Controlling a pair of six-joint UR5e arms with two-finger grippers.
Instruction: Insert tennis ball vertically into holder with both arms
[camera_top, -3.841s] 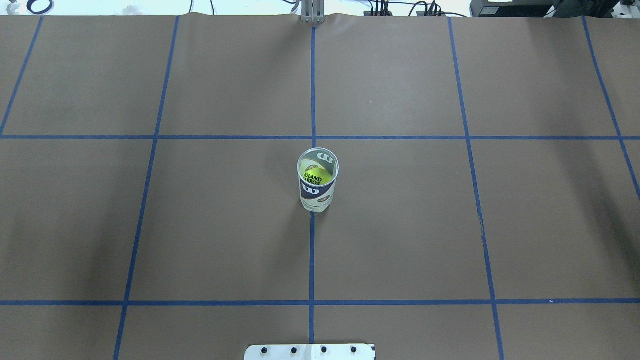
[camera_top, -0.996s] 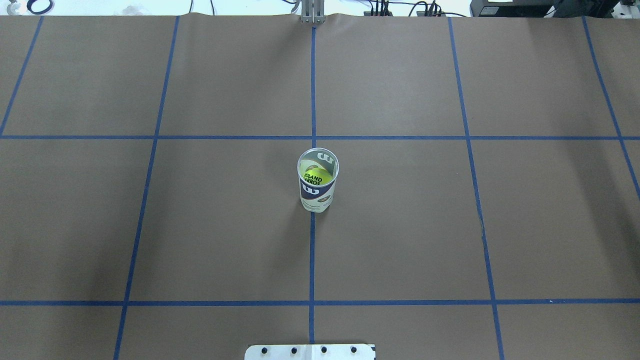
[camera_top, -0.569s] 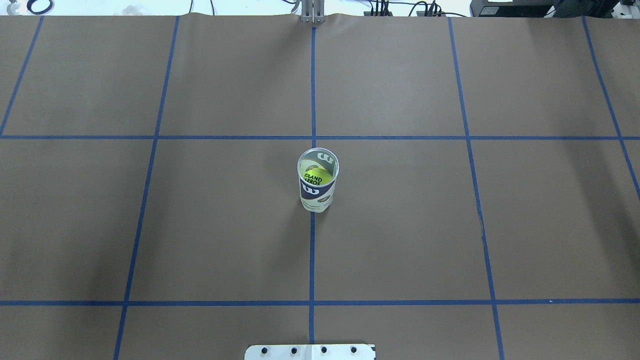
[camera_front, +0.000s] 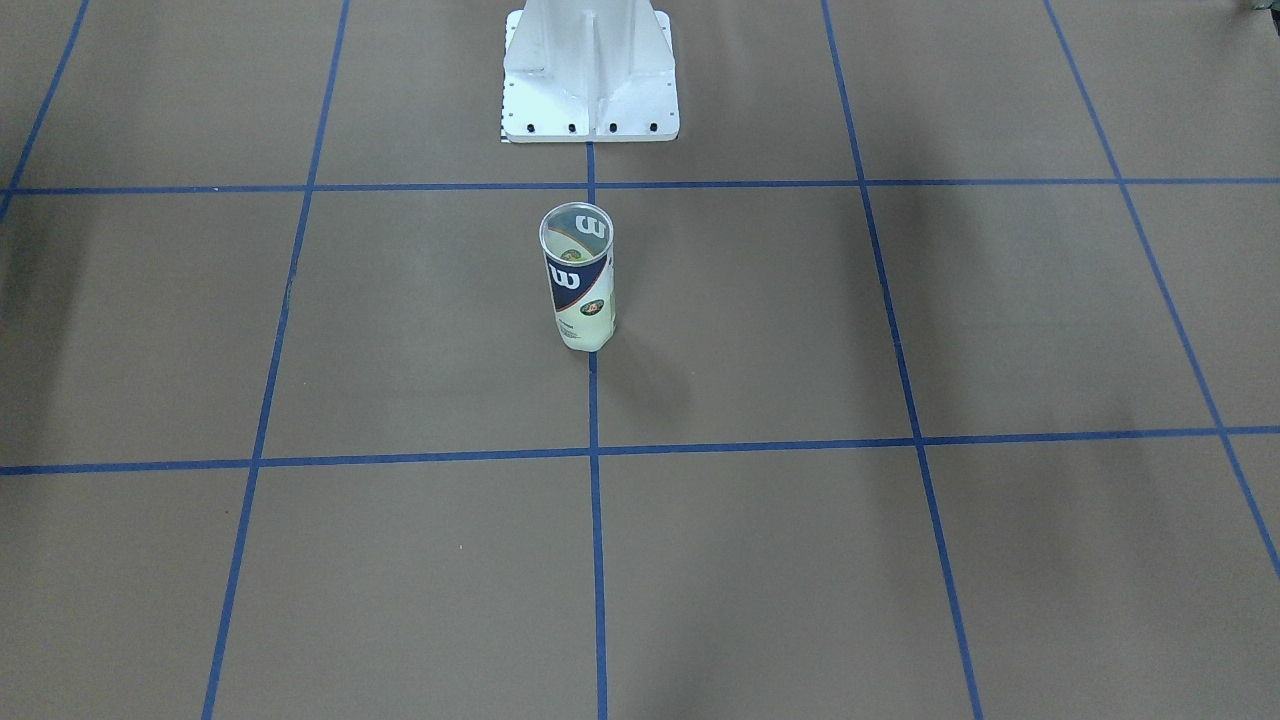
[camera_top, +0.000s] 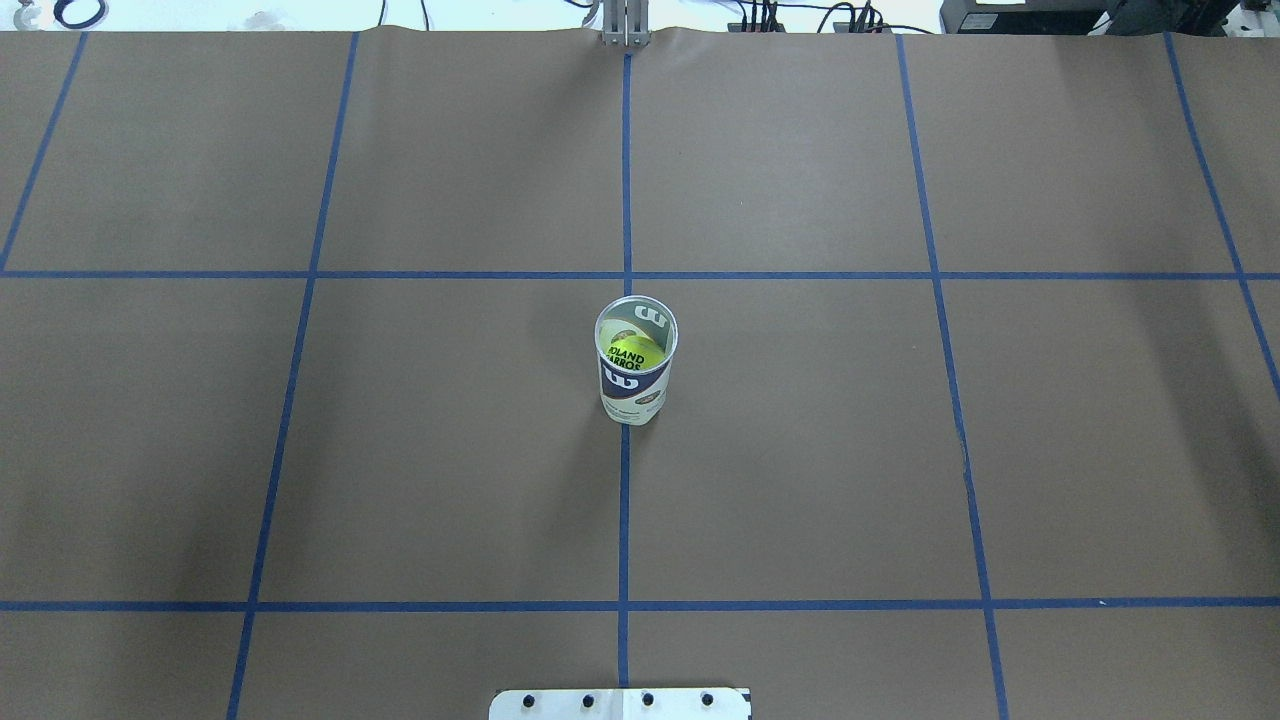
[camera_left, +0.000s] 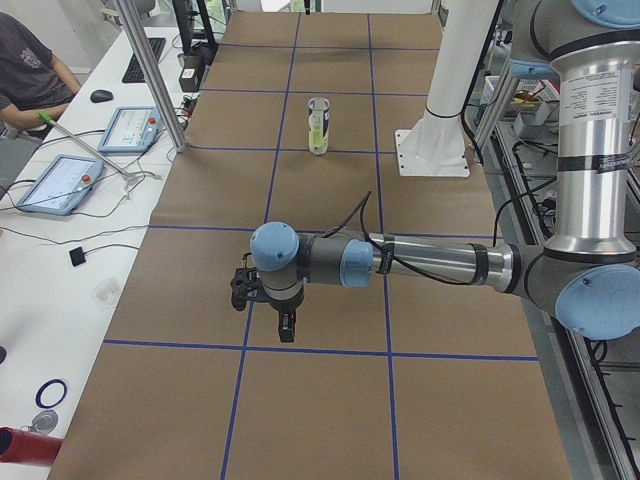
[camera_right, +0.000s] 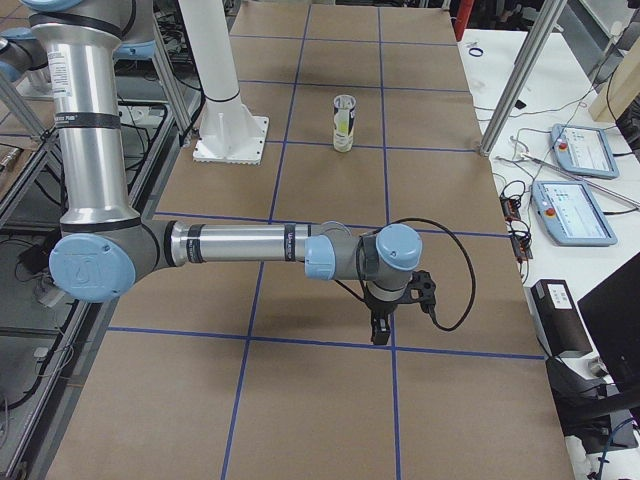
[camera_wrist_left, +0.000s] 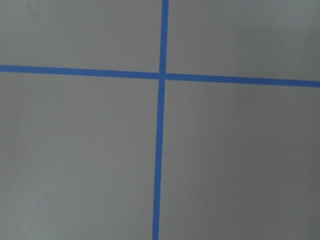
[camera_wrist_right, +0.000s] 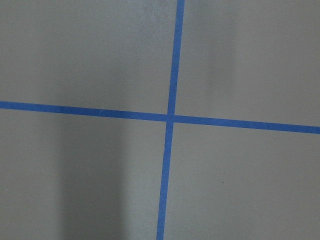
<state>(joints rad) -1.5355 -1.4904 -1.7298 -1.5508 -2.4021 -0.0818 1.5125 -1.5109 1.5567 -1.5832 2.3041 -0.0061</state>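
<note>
The left gripper (camera_left: 286, 328) hangs pointing down; parted or closed, I cannot tell. Well apart from it, between the two grippers, the can (camera_top: 634, 385) stands upright with a ball (camera_top: 636, 352) inside. The right gripper (camera_right: 379, 330) also points down, its state equally unclear.

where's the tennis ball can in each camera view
Front-facing: holder just above centre, on the middle blue tape line, below the pedestal base.
Overhead: holder at centre; pedestal base at the bottom edge.
Exterior left: holder upper middle, left of the pedestal base.
Exterior right: holder upper middle, right of the pedestal base.
Left wrist: not in it.
Right wrist: not in it.
Shared landmark: the pedestal base.
</note>
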